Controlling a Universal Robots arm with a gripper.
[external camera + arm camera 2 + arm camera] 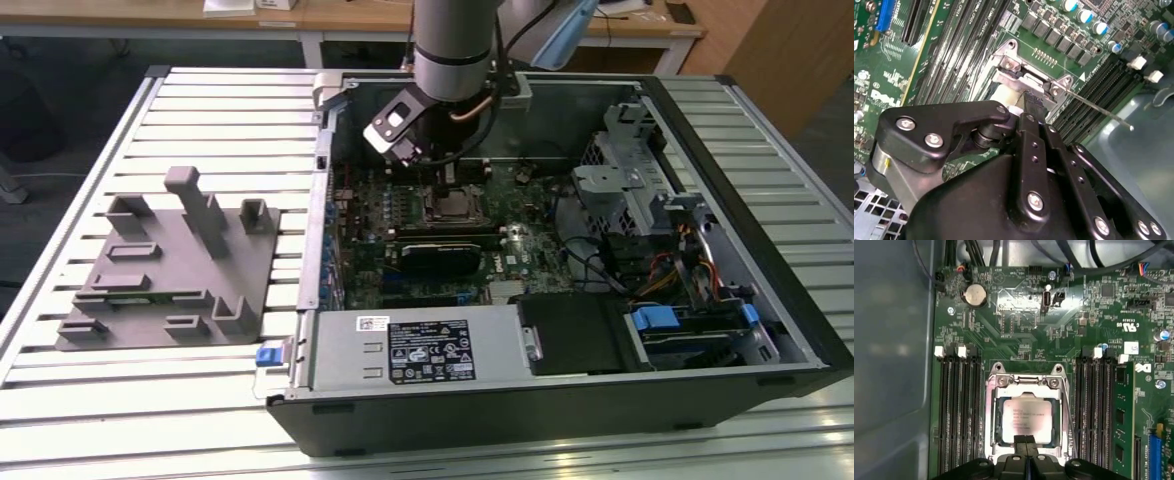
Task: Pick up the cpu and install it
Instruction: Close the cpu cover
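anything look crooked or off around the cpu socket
Nothing looks wrong. In the first wrist view the cpu lies square inside the socket frame, edges parallel to it. The thin socket lever juts out free of the frame in the second wrist view.

Silvery-white cpu (1026, 415), dark rim; grey socket frame (1026, 381); green motherboard (1019, 315); black gripper (1026, 442), possibly matte.

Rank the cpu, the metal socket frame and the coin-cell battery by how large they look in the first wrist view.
1. metal socket frame, which surrounds the cpu
2. cpu, lying within that frame
3. coin-cell battery, plainly the smallest

All three sit on the same board, so nearness to the camera should not change the order.
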